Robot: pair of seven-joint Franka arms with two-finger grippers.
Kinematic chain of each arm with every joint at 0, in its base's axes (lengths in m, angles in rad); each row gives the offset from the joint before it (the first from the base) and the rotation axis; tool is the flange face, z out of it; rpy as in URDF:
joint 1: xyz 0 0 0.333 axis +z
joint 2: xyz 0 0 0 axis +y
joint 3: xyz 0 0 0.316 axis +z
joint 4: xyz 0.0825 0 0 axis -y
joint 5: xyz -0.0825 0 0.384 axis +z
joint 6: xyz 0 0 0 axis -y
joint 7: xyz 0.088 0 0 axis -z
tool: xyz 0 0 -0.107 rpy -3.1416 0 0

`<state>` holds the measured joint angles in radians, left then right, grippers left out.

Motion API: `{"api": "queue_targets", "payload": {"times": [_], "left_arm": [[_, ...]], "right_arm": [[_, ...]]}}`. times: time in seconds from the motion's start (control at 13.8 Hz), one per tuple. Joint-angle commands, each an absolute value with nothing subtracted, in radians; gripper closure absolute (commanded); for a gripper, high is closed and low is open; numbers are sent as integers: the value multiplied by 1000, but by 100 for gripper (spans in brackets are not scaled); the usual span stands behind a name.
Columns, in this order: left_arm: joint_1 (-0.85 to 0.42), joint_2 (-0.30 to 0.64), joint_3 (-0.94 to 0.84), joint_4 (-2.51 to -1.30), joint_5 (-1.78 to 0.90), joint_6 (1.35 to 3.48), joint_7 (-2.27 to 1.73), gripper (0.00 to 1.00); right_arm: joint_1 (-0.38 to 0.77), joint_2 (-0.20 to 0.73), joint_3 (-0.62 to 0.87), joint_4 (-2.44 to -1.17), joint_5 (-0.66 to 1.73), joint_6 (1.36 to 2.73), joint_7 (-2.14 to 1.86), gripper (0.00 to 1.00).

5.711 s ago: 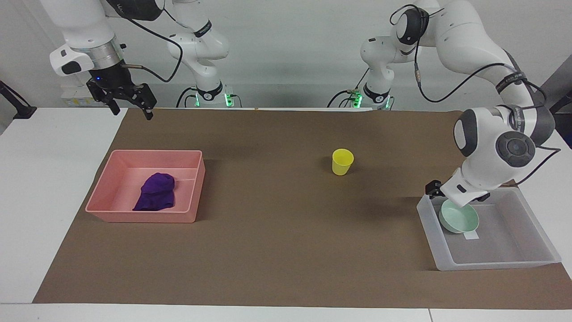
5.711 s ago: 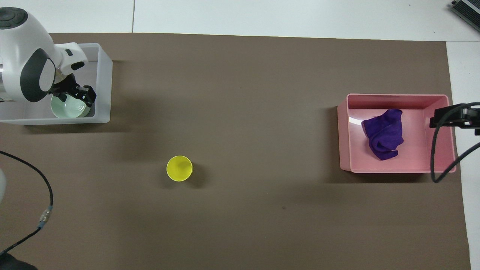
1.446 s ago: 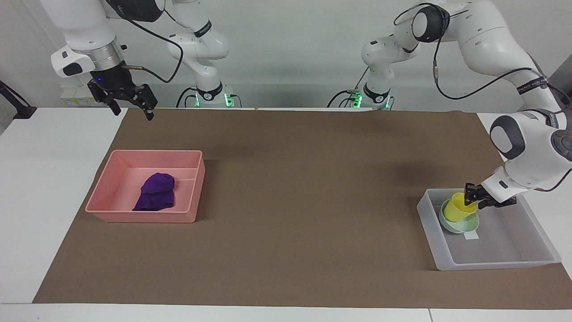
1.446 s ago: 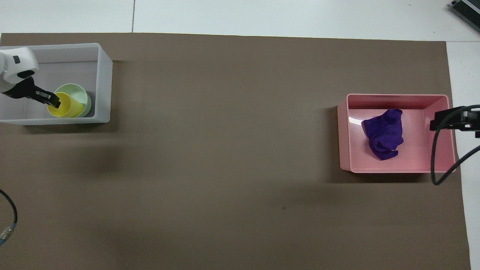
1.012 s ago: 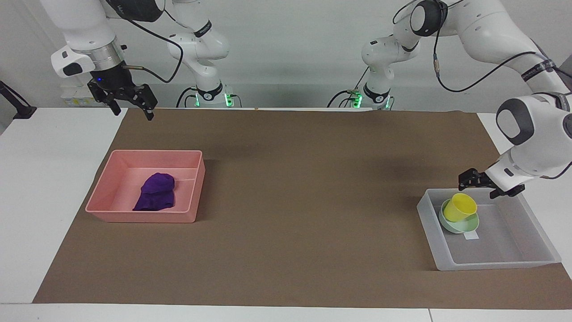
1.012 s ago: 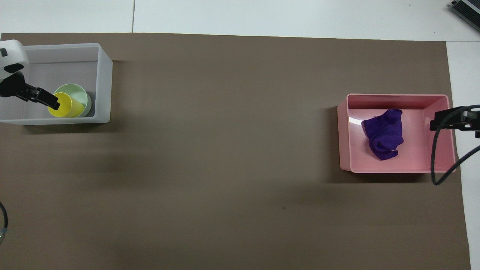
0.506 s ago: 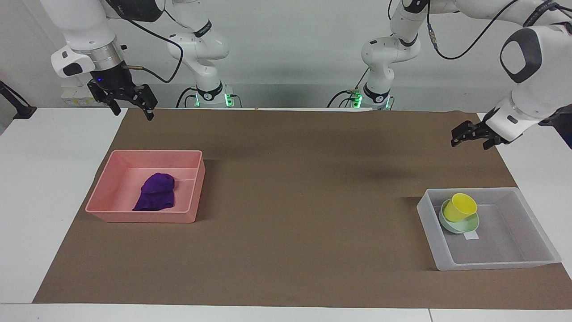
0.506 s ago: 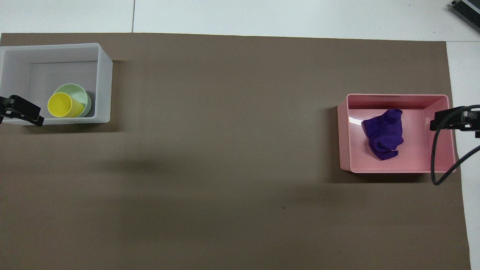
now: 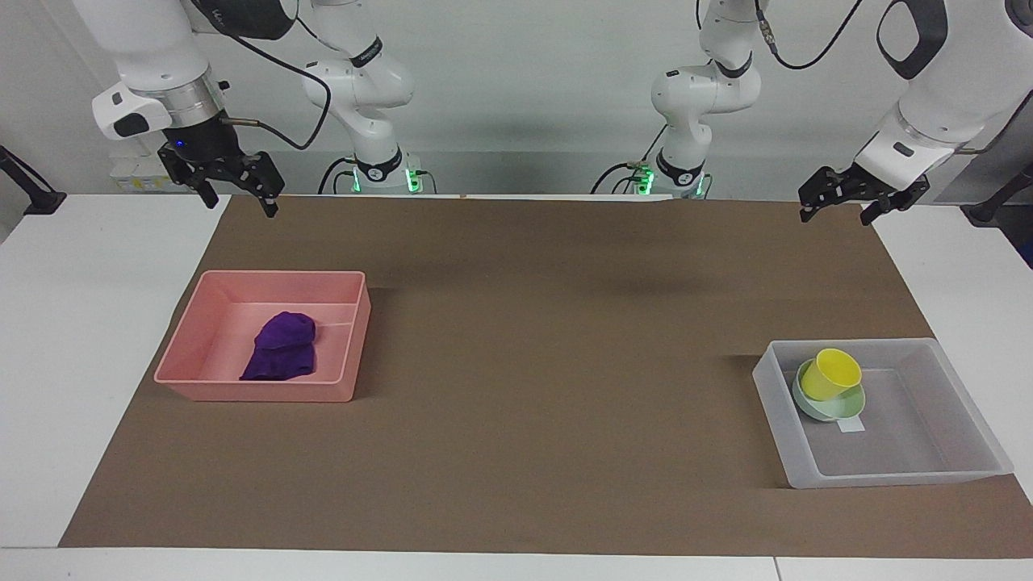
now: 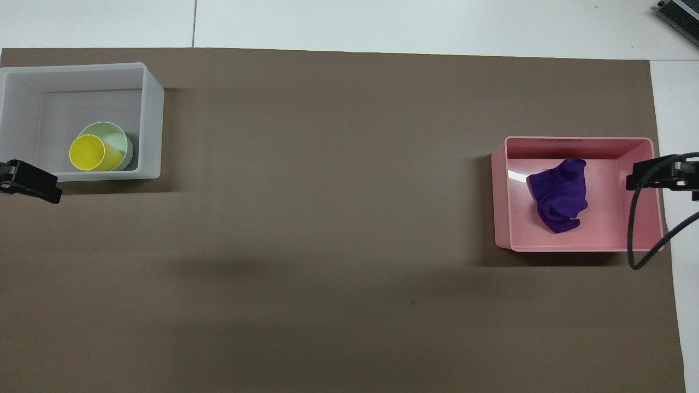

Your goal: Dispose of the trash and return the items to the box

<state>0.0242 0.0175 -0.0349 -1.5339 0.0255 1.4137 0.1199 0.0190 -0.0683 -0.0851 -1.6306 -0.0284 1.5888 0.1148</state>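
Hanging high over the brown mat's (image 9: 516, 371) corner at the left arm's end of the table, the left gripper (image 9: 836, 203) has its fingers spread apart and holds nothing in the facing view. The right gripper (image 9: 236, 190) waits raised over the mat's corner at the right arm's end, fingers likewise parted and empty. The clear-grey box (image 9: 928, 472) sits at the left arm's end; inside it the yellow cup (image 9: 831, 375) leans tilted in the mint-green bowl (image 9: 833, 408), beside a small white label (image 9: 851, 425) on the box floor. The purple wad (image 9: 281, 347) lies in the pink tray (image 9: 250, 391) at the right arm's end.

From overhead, only the left gripper's tip (image 10: 30, 182) shows, at the view's edge just off the box's (image 10: 153, 120) nearer wall; its finger spread cannot be told here. The cup (image 10: 90, 153) rests in the bowl (image 10: 117, 134), in the box corner nearer the robots. The right gripper (image 10: 661, 173) overlaps the pink tray's (image 10: 502, 196) outer wall, with the wad (image 10: 558, 195) on the tray floor.
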Motion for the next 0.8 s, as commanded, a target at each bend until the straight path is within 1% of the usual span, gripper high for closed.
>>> {"api": "queue_targets", "payload": {"times": [0.0, 0.36, 0.72], "left_arm": [[3, -115, -3, -1704, 15, 1497, 110, 0], [5, -115, -5, -1701, -1, 1500, 91, 0], [9, -118, -6, -1698, -34, 1493, -25, 0]], "right_arm": [[9, -80, -78, -1643, -23, 1580, 98, 0], [9, -80, -78, -1643, -23, 1580, 98, 0], [9, -80, -78, -1643, -23, 1580, 100, 0]]}}
